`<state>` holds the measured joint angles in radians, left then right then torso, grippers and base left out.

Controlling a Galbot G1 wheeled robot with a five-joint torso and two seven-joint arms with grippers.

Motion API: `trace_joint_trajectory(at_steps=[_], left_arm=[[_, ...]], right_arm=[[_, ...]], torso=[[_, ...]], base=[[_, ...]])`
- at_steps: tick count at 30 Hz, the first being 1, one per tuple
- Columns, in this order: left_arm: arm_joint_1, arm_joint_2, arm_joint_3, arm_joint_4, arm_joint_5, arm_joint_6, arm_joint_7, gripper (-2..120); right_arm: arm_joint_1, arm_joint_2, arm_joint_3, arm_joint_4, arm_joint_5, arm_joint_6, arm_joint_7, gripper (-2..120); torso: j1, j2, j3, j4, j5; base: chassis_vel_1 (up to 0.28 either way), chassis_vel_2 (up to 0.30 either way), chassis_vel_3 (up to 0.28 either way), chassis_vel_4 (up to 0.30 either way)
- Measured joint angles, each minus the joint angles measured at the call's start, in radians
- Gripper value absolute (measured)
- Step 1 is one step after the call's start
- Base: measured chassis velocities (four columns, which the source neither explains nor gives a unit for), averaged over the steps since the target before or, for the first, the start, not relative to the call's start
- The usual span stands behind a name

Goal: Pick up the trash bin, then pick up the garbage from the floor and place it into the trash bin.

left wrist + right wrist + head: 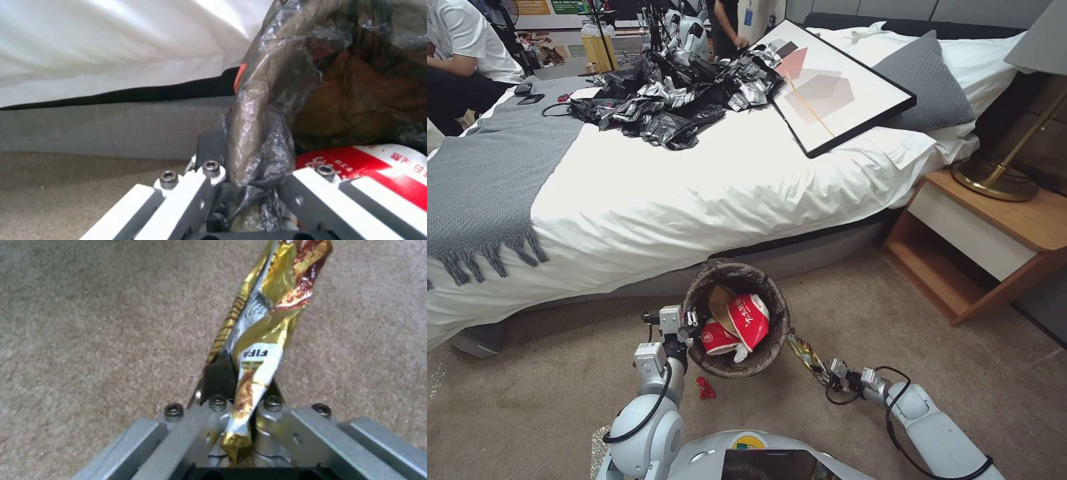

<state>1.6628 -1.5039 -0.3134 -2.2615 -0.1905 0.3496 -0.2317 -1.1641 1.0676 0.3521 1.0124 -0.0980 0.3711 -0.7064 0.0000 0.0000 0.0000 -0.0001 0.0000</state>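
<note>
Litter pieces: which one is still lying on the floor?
The small red scrap on the carpet beside the left hand. The red-and-white cups already sit in the trash bin, and the right hand holds the gold wrapper.

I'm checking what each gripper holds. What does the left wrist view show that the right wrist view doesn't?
Left wrist view: the left gripper shut on the trash bin at its bagged rim, a red-and-white paper cup inside, the bed behind. Right wrist view: the right gripper shut on a gold snack wrapper, bare carpet beneath. Both share carpet and a gripper clamped on its load.
</note>
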Motion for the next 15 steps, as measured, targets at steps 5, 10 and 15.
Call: trace_joint_trajectory(at_steps=[5,10,15], left_arm=[[0.002,0.000,0.001,-0.003,0.000,0.000,0.000,3],[0.003,0.000,0.002,-0.004,0.000,0.000,0.001,3],[0.003,0.000,0.002,-0.004,0.000,0.000,0.001,3]], right_arm=[[-0.004,-0.005,0.005,0.007,0.002,0.002,0.001,0],[-0.012,-0.010,0.012,0.020,0.017,0.008,0.012,0],[-0.036,-0.012,0.023,0.049,0.049,0.018,0.048,0]], torso=[[0.000,0.000,0.000,0.0000,0.0000],[0.000,0.000,0.000,0.0001,0.0000],[0.000,0.000,0.000,0.0001,0.0000]], base=[[0.000,0.000,0.000,0.000],[0.000,0.000,0.000,0.000],[0.000,0.000,0.000,0.000]])
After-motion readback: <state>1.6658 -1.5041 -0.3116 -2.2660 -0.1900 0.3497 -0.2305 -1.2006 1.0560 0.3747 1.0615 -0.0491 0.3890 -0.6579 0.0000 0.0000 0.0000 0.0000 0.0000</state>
